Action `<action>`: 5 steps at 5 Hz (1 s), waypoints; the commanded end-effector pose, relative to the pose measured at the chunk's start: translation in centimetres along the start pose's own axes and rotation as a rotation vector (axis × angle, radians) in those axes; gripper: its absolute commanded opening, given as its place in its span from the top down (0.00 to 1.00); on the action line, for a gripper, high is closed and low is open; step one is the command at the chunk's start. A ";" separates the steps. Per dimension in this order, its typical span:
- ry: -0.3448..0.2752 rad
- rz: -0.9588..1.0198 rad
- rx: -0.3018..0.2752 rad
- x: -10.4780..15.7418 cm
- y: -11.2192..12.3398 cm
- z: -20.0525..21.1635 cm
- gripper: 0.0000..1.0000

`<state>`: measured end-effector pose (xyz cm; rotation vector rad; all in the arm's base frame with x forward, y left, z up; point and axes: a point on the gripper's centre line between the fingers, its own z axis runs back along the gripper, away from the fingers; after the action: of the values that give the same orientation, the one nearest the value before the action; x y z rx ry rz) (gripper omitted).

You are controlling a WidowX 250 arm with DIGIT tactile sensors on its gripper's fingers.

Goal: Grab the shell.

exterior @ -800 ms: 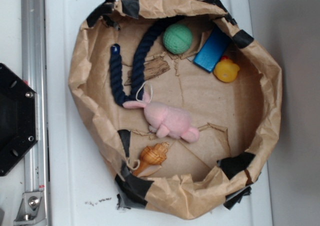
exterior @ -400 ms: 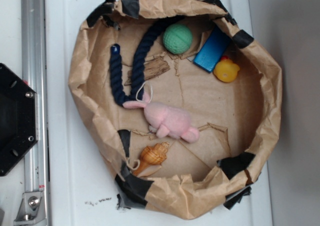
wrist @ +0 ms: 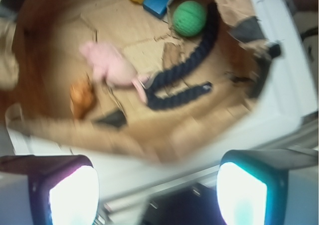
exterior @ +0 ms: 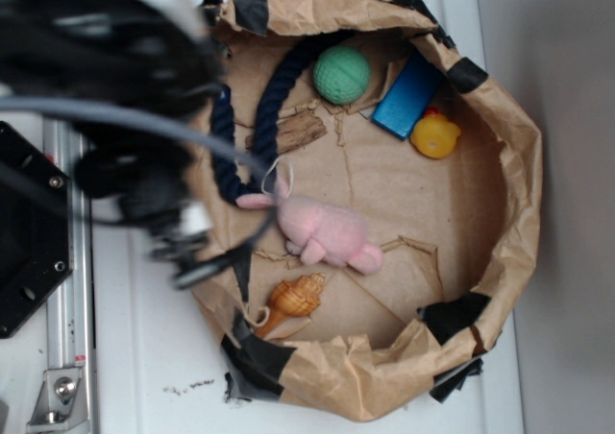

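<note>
Exterior view: one shell, one pink plush, one duck.

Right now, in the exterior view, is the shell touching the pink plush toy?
No. The shell lies apart from the pink plush, with a strip of bare brown paper between them.

I count one shell, one pink plush, one green ball, one blue block, one rubber duck, one navy rope.
</note>
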<state>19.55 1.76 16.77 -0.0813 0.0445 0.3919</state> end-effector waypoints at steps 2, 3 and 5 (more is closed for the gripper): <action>0.083 0.304 -0.209 2.6 -3.2 -5.0 0.00; 0.000 0.224 -0.242 5.7 -6.2 -9.1 0.00; 0.089 0.157 -0.241 6.7 -11.1 -12.2 0.00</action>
<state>29.50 -5.35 4.34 -0.3206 0.1147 0.5805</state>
